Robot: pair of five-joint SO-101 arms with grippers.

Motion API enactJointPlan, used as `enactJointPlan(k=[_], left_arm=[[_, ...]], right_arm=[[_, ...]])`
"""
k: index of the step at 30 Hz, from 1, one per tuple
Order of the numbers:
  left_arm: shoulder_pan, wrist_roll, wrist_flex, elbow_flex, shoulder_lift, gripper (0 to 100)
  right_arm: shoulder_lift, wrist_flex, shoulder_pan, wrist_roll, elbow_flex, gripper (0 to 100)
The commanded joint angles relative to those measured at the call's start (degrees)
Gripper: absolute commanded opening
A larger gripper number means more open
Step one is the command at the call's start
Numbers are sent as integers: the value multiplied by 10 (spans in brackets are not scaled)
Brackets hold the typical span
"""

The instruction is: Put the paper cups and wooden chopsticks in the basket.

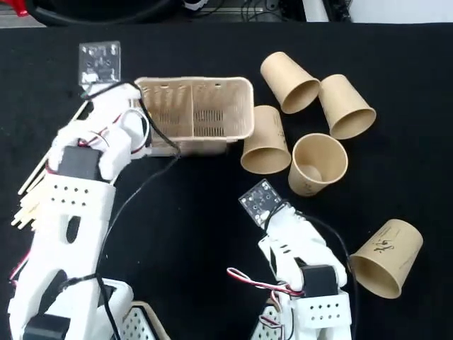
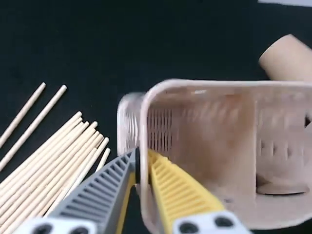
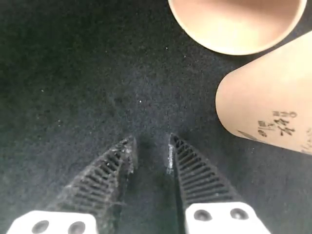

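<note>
Left jaws pinch an end wall of the basket (image 2: 204, 141); a careless tug could tip it over. Right jaws, slightly spread, hold nothing.

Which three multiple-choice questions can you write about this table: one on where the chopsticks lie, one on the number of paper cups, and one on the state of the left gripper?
1. Where do the wooden chopsticks lie?
A) in the basket
B) inside a cup
C) on the black cloth, outside the basket

2. How many paper cups are on the table in the high view?
A) five
B) three
C) seven

3. In what state is the left gripper?
A) open above the cups
B) shut on the basket's wall
C) shut on one chopstick

Answers:
1 C: the bundle lies on the cloth beside the basket.
2 A: four cups cluster next to the basket and one lies apart on its side.
3 B: one finger is inside the wall and the other is outside it.
</note>
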Motion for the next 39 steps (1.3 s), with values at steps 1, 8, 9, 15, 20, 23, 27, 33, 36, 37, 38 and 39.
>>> enactJointPlan(k=[1,8,9,15,20,23,27,33,36,37,38,39], left_arm=[[1,5,41,-103,-25,28],[0,5,51,-101,3,33],[0,5,50,-95,11,34],[-3,39,48,-93,39,180],[-3,100,52,-89,43,227],[-3,101,53,-87,40,229],[1,98,77,-98,38,232],[-6,18,223,-160,39,232],[-28,18,248,-167,39,232],[-33,17,251,-167,39,233],[-38,11,251,-166,39,234],[-43,-3,252,-163,39,245]], right_arm=[[-27,4,-4,4,-4,117],[-27,4,-4,5,-4,117],[-27,4,-4,6,-4,117],[-27,4,-4,6,-4,117],[-27,4,-4,7,-4,117],[-27,4,-4,7,-4,117],[-29,4,-3,7,-4,117],[-30,25,10,7,-36,117],[-30,33,18,7,-87,118],[-30,34,18,9,-103,119],[-29,39,16,21,-117,120],[-29,46,16,45,-131,120]])
